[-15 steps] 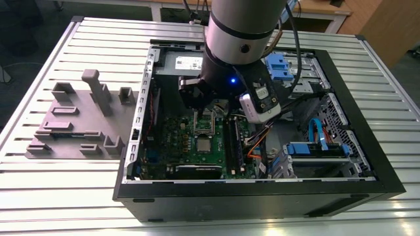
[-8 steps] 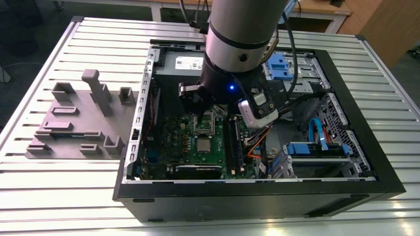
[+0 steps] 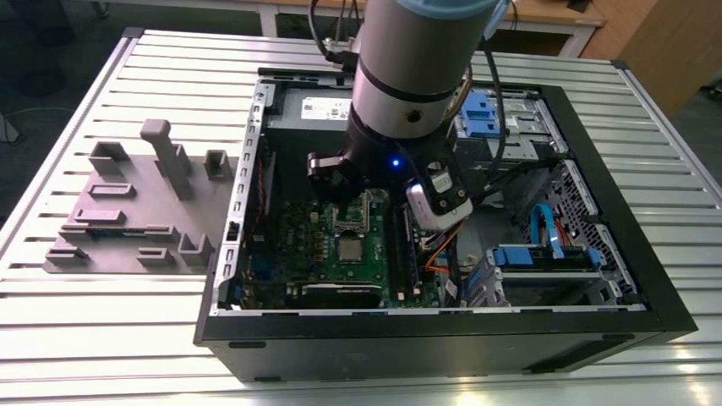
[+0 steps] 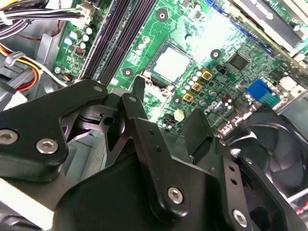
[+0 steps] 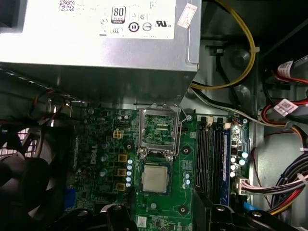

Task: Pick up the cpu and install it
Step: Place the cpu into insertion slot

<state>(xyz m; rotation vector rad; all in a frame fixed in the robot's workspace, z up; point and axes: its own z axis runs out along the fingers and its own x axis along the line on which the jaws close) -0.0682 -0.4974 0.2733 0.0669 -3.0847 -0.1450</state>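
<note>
Cpu [image 5: 155,178] below gripper [image 4: 166,103], jaws apart, arm [image 3: 412,59] upright.

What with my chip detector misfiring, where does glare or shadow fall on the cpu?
Second wrist view: glare whitens the cpu and part of the motherboard. First wrist view: the cpu is evenly lit, dull grey, without glare. Exterior view: the cpu shows pale against the dim motherboard.
</note>
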